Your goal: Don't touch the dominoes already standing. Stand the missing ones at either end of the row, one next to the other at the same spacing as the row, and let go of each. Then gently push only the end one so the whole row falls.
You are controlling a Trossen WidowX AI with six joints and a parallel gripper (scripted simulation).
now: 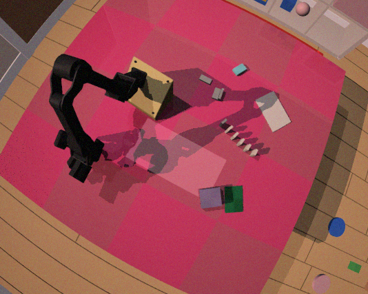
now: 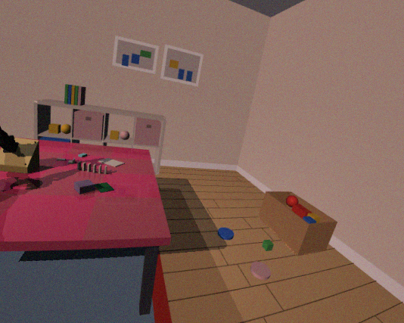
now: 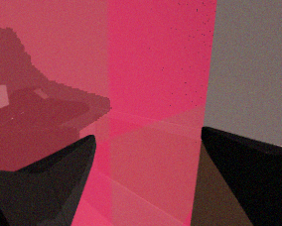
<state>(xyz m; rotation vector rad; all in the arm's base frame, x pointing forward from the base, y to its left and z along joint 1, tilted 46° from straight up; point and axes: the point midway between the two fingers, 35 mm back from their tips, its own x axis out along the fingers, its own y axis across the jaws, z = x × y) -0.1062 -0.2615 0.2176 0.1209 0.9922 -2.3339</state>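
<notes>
Several pale dominoes [image 1: 240, 142] [image 2: 94, 168] stand upright in a diagonal row; the one at the row's upper-left end [image 1: 223, 122] is in shadow and looks grey. A loose grey piece [image 1: 205, 79] [image 2: 60, 159] lies flat beyond that end. A second grey piece [image 1: 218, 93] [image 2: 72, 161] lies between it and the row, with a raised part at its right side; its exact shape is too small to tell. My gripper [image 3: 148, 136] is open, with nothing between its fingers in the wrist view. It hangs over the yellow box, far to the left of the row.
The yellow sloped box [image 1: 162, 91] [image 2: 32, 157] stands below my gripper. A teal block [image 1: 240, 69] [image 2: 82, 155] lies beyond the loose pieces. A white card [image 1: 280, 117] [image 2: 114, 163] lies near the row. A lilac block [image 1: 211, 197] [image 2: 84, 186] and a green flat piece [image 1: 237, 204] [image 2: 104, 187] lie nearer the front.
</notes>
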